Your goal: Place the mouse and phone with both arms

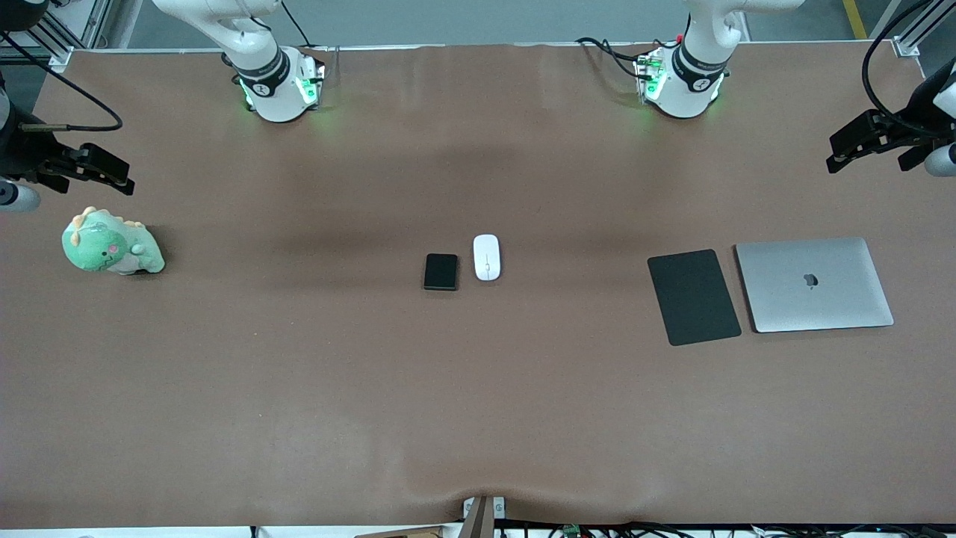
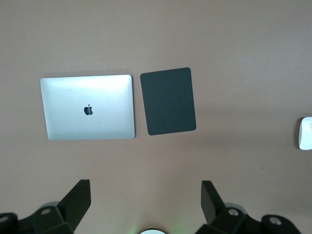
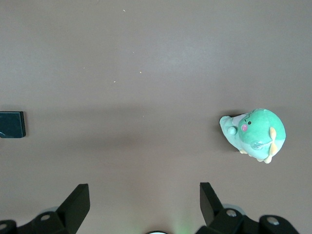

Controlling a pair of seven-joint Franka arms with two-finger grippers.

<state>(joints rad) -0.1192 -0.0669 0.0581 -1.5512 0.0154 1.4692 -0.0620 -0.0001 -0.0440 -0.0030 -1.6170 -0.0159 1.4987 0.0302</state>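
The white mouse (image 1: 486, 257) and the black phone (image 1: 441, 271) lie side by side at the middle of the table, the phone toward the right arm's end. My left gripper (image 1: 840, 152) hangs open and empty over the left arm's end of the table; its wrist view shows its open fingers (image 2: 78, 197) and the mouse's edge (image 2: 305, 133). My right gripper (image 1: 123, 173) hangs open and empty over the right arm's end; its wrist view shows its open fingers (image 3: 78, 200) and part of the phone (image 3: 11, 125).
A flat black mouse pad (image 1: 693, 296) and a shut silver laptop (image 1: 814, 284) lie side by side toward the left arm's end. A green dinosaur plush (image 1: 112, 243) sits toward the right arm's end. The brown table (image 1: 478, 411) stretches wide toward the front camera.
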